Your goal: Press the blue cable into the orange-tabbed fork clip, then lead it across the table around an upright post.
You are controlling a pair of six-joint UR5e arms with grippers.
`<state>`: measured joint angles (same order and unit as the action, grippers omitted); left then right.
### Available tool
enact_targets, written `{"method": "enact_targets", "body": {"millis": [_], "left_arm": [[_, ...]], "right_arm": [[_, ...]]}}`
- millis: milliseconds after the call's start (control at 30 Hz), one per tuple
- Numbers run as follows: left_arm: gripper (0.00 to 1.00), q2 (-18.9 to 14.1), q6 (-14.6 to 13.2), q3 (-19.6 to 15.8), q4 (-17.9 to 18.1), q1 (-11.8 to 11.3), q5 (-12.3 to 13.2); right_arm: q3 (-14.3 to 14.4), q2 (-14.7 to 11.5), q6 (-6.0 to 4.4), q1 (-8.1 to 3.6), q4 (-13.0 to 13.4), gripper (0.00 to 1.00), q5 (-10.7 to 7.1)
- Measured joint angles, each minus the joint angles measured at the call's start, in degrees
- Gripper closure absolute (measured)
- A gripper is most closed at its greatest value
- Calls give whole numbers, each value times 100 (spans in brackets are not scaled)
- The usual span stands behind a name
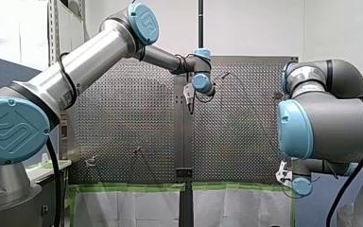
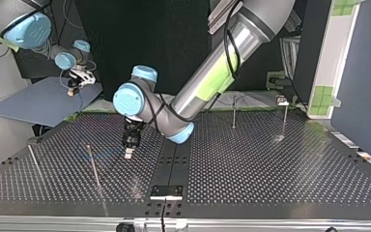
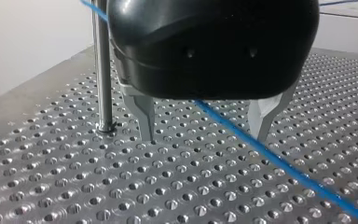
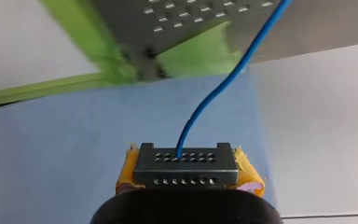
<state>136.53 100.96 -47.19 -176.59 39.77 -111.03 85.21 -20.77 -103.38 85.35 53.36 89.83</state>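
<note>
In the left wrist view the blue cable (image 3: pixel 261 149) lies along the perforated table and passes between the metal fingers of my left gripper (image 3: pixel 204 135), which is open and does not touch it. An upright post (image 3: pixel 103 70) stands just beside one finger (image 3: pixel 144 121). The top view shows my left gripper (image 2: pixel 129 152) low over the table's middle, with a faint blue line of cable (image 2: pixel 101 153) beside it. My right gripper (image 4: pixel 186 179), with yellow pads, is shut on the black end block (image 4: pixel 185 163) from which the cable (image 4: pixel 214 93) rises. It hangs off the table's edge (image 2: pixel 72 89).
More thin posts stand at the top view's left (image 2: pixel 35 162), near the gripper (image 2: pixel 94 166) and at the far right (image 2: pixel 233 113). A small clip (image 2: pixel 282 100) sits at the far right edge. A black plate (image 2: pixel 166 191) lies at the near middle.
</note>
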Motion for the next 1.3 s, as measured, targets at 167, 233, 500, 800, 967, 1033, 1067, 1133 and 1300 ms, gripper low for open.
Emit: {"method": "enact_targets", "body": {"millis": [167,233,500,800,967,1033,1067,1133,1300], "left_arm": [[2,0,188,-3,-15,-34,137],[2,-2,280,-4,-17,-43,224],[2,-35,617,-2,-25,-63,652],[2,-202,799,-7,-4,-137,1078],[2,-385,945,-20,-31,-185,1282],[2,-463,973,-60,-43,-198,1377],[2,-501,984,-90,-32,-209,1420],[2,-606,1039,-185,39,-249,1530],[2,-862,1258,-434,274,-342,1789]], "right_arm": [[-23,164,6,-3,-6,100,-28],[-29,180,7,-4,-4,100,-36],[-116,190,-44,-69,-10,100,-73],[-163,190,-255,-148,75,100,-453],[-187,190,-257,-148,57,100,-535],[-190,190,-262,-148,55,100,-545],[-190,190,-263,-145,52,100,-549],[-191,190,-262,-136,49,100,-560],[-192,191,-257,-114,45,100,-569]]}}
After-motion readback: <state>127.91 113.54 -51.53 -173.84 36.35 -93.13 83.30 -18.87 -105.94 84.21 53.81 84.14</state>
